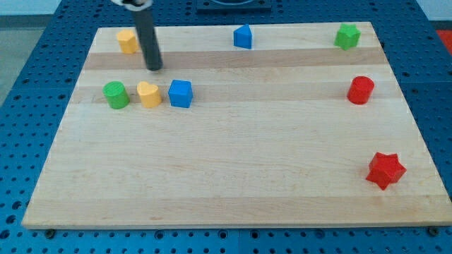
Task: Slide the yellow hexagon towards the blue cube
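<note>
The yellow hexagon (128,41) lies near the board's top left corner. The blue cube (180,93) lies lower and to the right, in a row with a yellow heart-shaped block (148,93) and a green cylinder (116,94). The yellow heart sits just left of the blue cube with a small gap. My tip (153,68) rests on the board to the lower right of the yellow hexagon, apart from it, and just above the yellow heart. It touches no block.
A blue triangular block (243,36) lies at the top middle. A green star (347,36) is at the top right, a red cylinder (361,90) at the right edge, and a red star (385,170) at the lower right. The wooden board (233,176) sits on a blue perforated table.
</note>
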You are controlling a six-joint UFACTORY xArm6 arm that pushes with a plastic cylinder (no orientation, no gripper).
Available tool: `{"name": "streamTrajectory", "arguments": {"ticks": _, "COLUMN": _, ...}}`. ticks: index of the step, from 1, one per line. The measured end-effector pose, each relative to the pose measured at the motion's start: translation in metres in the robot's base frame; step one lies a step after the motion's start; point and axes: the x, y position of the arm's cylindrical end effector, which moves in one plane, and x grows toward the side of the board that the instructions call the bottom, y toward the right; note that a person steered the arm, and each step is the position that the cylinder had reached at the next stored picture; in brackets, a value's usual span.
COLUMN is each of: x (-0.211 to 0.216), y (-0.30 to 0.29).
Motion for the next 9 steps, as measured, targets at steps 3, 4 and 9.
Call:
{"name": "streamTrajectory", "arguments": {"ticks": 3, "x": -0.068, "y": -0.087}}
{"name": "streamTrajectory", "arguments": {"ticks": 4, "x": -0.1, "y": -0.083}}
{"name": "streamTrajectory", "arguments": {"ticks": 9, "x": -0.045, "y": -0.007}}
